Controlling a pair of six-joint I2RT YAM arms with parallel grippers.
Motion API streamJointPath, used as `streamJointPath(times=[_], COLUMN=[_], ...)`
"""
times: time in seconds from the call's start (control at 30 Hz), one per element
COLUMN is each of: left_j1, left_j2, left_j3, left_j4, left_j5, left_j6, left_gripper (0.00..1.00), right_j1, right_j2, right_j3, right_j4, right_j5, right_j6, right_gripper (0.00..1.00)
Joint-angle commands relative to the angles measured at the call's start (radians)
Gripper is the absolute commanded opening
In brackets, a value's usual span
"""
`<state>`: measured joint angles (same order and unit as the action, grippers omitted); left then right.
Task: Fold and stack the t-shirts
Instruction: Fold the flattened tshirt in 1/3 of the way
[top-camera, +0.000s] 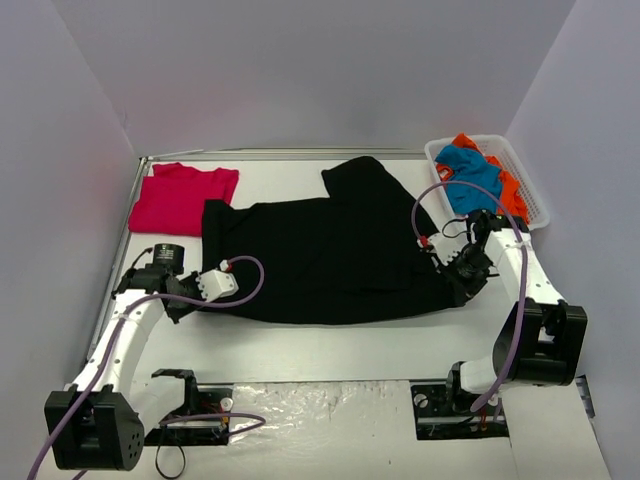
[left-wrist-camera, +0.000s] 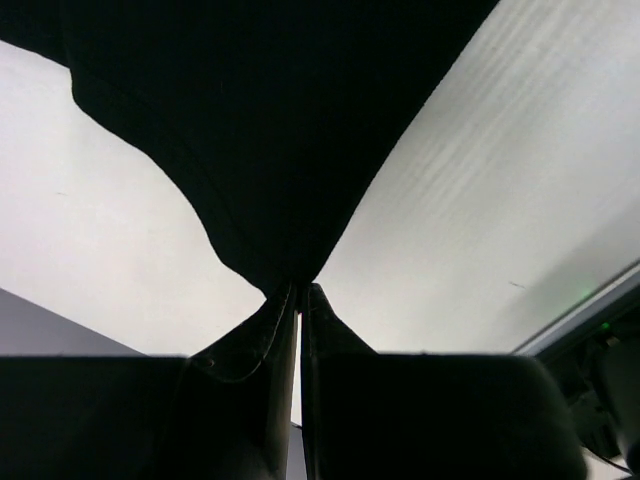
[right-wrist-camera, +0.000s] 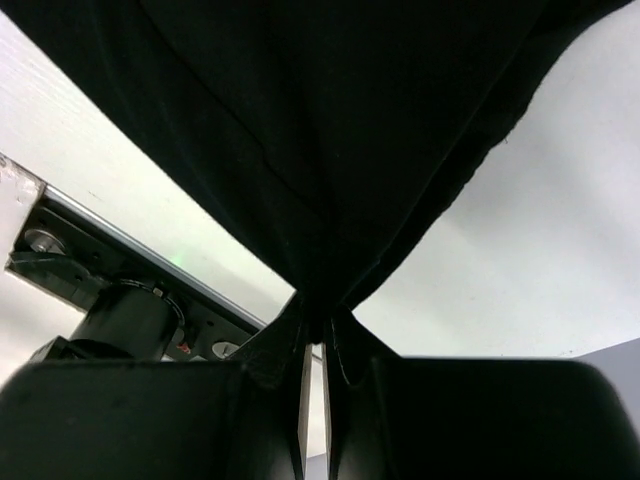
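**Ana:** From the top, where is the big black cloth t-shirt (top-camera: 330, 260)?

**Ben:** It lies spread in the middle of the white table (top-camera: 330, 350), held at both near corners. I think that is to pull it flat for folding. The red cloth t-shirt (top-camera: 180, 198) lies folded at the far left, just beside it. The blue t-shirt (top-camera: 468, 172) and the orange t-shirt (top-camera: 510, 190) sit in the white plastic basket (top-camera: 538, 200). The near strip of table is bare.

**Ana:** And the left wrist view?

**Ben:** The left claw (left-wrist-camera: 300, 292) is pinched tight on a black corner. There is bare table on both sides.

**Ana:** And the right wrist view?

**Ben:** The right claw (right-wrist-camera: 318, 322) is squeezed tight on bunched black cloth. The table's metal edge (right-wrist-camera: 120, 232) is close, so there is little room there.
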<state>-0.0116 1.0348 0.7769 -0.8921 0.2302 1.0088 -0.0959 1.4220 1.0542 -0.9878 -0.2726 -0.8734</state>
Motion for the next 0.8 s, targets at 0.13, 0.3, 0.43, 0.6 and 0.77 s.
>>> streamJointPath(times=[0.13, 0.3, 0.43, 0.6, 0.77], left_j1=[0.006, 0.007, 0.007, 0.007, 0.006], left_j2=[-0.061, -0.016, -0.005, -0.012, -0.033], left_j3=[-0.004, 0.027, 0.030, 0.087, 0.153], left_j4=[-0.149, -0.188, -0.192, -0.277, -0.321], left_j5=[0.009, 0.015, 0.014, 0.011, 0.011], left_j6=[0.073, 0.094, 0.093, 0.117, 0.125], left_gripper=[0.02, 0.02, 0.21, 0.31, 0.33], right_j1=[-0.048, -0.067, -0.074, -0.080, -0.079], right_j2=[-0.060, -0.055, -0.035, -0.008, 0.035], right_j3=[-0.023, -0.039, -0.045, -0.020, 0.102], right_j4=[-0.127, -0.140, -0.147, -0.153, -0.179], right_j5=[0.041, 0.036, 0.036, 0.032, -0.026], right_j6=[-0.075, -0.098, -0.110, -0.114, -0.111], right_gripper=[0.00, 0.00, 0.20, 0.47, 0.53])
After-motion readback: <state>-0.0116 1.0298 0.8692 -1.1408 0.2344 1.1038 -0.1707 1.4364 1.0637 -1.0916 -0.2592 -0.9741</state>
